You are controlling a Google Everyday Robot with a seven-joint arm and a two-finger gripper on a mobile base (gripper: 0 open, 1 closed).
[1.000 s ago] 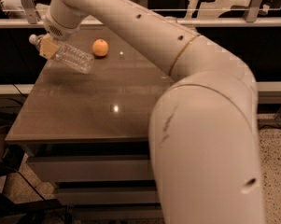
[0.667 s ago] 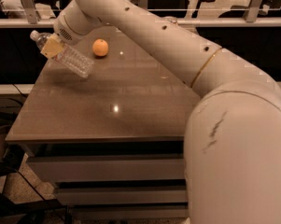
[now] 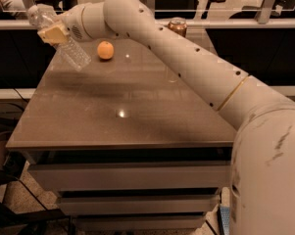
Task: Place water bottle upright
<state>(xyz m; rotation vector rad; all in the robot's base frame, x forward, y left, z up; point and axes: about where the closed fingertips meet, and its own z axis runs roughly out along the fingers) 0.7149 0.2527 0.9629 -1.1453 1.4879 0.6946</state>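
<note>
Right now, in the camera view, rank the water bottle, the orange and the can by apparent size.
1. Water bottle, held tilted by the pincer over the table's far corner: largest.
2-3. Orange and can: unranked, since the arm hides the can's lower part and it stands farther back.

**Our cream arm, seen close up**

We see the arm (image 3: 186, 67) as smooth, rounded cream-white tubes. A row of small dark dots runs along the long link. A thin tan ring (image 3: 233, 93) marks the seam where that link meets the bulky shoulder shell (image 3: 269, 180), and we note grey scuff marks on the shell. Near the wrist we make out a small patch of fine dark holes (image 3: 77, 31). The gripper (image 3: 50, 32) is at the upper left, above the far left corner of the desk (image 3: 122, 131). Its flat tan pad (image 3: 53, 34) lies against the bottle (image 3: 72, 55), jaws closed on it.
</note>
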